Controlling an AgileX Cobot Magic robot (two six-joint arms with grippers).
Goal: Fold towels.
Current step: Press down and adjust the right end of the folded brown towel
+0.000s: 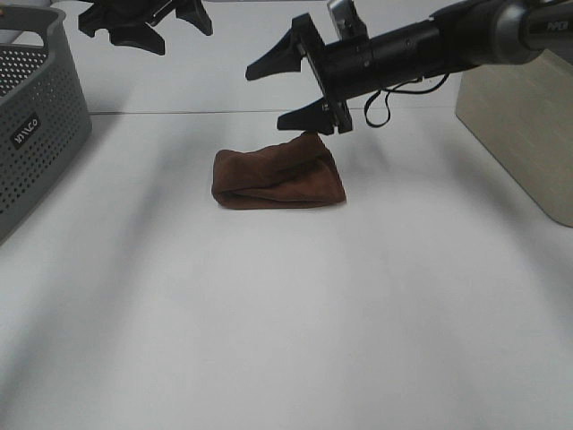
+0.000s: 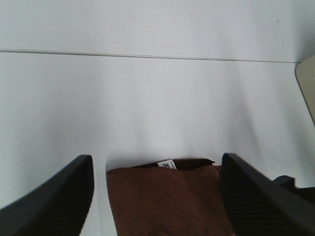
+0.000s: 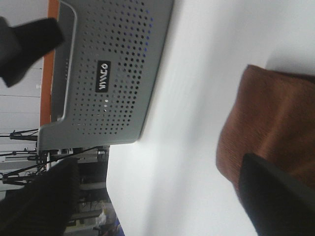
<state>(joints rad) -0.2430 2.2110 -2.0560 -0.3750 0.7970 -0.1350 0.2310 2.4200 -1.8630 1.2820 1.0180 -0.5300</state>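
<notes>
The towel [image 1: 278, 176] is a dark reddish-brown cloth lying folded in a compact bundle at the middle of the white table. In the left wrist view the towel [image 2: 167, 201] shows its small white tag [image 2: 167, 164] at one edge. My right gripper [image 1: 267, 98] hangs open just above the towel's far right corner, with nothing between its fingers. In its own view the towel [image 3: 270, 118] lies beside one finger [image 3: 275, 196]. My left gripper [image 1: 148, 31] is raised at the far left, open and empty.
A grey perforated basket [image 1: 36, 125] stands at the table's left edge and fills part of the right wrist view as the basket [image 3: 108, 73]. A beige box [image 1: 519, 134] sits at the right. The white table [image 1: 286, 313] stretches toward the front.
</notes>
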